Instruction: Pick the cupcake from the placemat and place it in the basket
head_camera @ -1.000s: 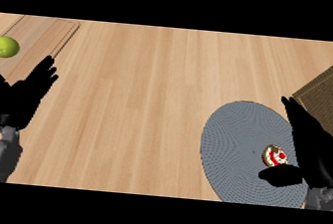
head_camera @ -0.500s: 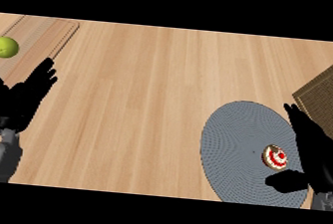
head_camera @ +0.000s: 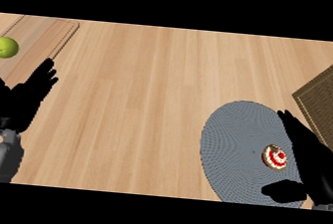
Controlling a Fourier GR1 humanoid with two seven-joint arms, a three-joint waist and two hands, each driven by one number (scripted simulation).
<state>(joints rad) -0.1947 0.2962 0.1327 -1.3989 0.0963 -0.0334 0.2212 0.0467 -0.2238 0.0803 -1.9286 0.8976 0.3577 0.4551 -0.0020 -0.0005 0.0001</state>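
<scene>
The right hand (head_camera: 314, 164) has its long black fingers (head_camera: 295, 129) stretched out straight, with the thumb (head_camera: 282, 190) sticking out to the side, and it holds nothing. The small round cupcake with red and white icing (head_camera: 275, 157) sits in the gap between the thumb and the fingers, just beside the palm, on the round grey woven placemat (head_camera: 233, 140). So the step in hand looks like getting ready to grab. Next, the fingers and thumb need to curl round the cupcake, then lift it to the brown wicker basket (head_camera: 331, 101) near the right edge. The left hand (head_camera: 19, 101) rests open at the left, fingers up, near a green round fruit (head_camera: 4, 47) on a pale wooden board (head_camera: 39, 35).
</scene>
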